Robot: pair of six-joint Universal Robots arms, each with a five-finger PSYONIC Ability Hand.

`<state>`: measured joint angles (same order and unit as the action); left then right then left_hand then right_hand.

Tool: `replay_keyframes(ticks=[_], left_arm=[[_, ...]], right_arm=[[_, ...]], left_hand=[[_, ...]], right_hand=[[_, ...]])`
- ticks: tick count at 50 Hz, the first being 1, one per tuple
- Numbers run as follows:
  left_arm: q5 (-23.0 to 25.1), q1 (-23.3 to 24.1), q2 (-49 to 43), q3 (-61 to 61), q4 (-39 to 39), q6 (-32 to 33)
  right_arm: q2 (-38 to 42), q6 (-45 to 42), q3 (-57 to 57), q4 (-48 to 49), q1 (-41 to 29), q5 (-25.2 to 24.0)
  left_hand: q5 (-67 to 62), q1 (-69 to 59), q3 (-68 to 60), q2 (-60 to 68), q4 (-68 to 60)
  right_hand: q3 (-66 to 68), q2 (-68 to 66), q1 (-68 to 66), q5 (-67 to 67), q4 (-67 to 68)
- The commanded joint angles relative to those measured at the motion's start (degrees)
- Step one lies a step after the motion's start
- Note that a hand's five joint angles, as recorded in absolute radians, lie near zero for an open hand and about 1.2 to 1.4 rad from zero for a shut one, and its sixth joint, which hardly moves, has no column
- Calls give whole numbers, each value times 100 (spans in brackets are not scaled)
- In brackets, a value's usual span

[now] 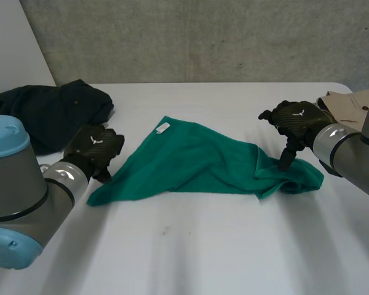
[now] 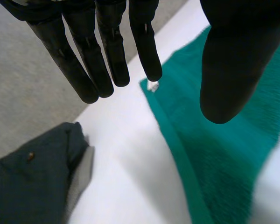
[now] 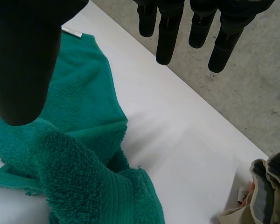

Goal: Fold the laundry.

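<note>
Seemingly at the spreading-out step, no fold made yet: green towel mostly flat on the table, roughly triangular in outline, label at its far corner, its right end bunched into a thick lump. Next, probably: pinch that lump's loose edge with the right hand, take the towel's near-left corner with the left hand, and draw the two apart into a flat sheet before doubling it over. Calls for a sure pinch through thick pile and an even pull, to avoid losing a corner. Right hand poised over the towel's bunched end, palm down, one digit pointing down at the pile and seemingly touching it; in its wrist view thumb above the towel, fingers straight and spread beyond the towel's far edge, nothing grasped. Left hand just beside the towel's left corner, knuckles up, low over the table; in its wrist view fingers straight and close together, thumb wide apart from them over the towel's edge, nothing between. Dark garment well left of the towel, beige garment well right of it, both untouched.
</note>
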<state>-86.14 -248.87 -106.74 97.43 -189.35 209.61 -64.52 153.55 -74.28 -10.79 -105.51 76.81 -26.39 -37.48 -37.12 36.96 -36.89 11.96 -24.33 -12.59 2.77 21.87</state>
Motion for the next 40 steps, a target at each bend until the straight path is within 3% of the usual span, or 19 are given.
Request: replay_keyframes(ticks=[1,9,37,40], left_arm=[[97,-91,-154,39,584,63],[475,-355,-866,-75,452,203],[282,-390,-1631,-585,-146,537],[299,-372,-1614,-594,-58,572]], right_arm=[[-8,52,-17,-81,4,9],[27,-10,-87,-37,-67,27],[-60,-89,-289,-28,-242,53],[-122,-98,-307,-37,-251,62]], left_hand=[[-511,-402,-438,454,-461],[-897,-788,-824,840,-847],[-1268,-1158,-1195,1211,-1217],[-3295,-3185,-3221,3238,-3244]], right_hand=[[-196,1433,259,-277,-1187],[-196,1433,259,-277,-1187],[-196,1433,259,-277,-1187],[-196,1433,259,-277,-1187]])
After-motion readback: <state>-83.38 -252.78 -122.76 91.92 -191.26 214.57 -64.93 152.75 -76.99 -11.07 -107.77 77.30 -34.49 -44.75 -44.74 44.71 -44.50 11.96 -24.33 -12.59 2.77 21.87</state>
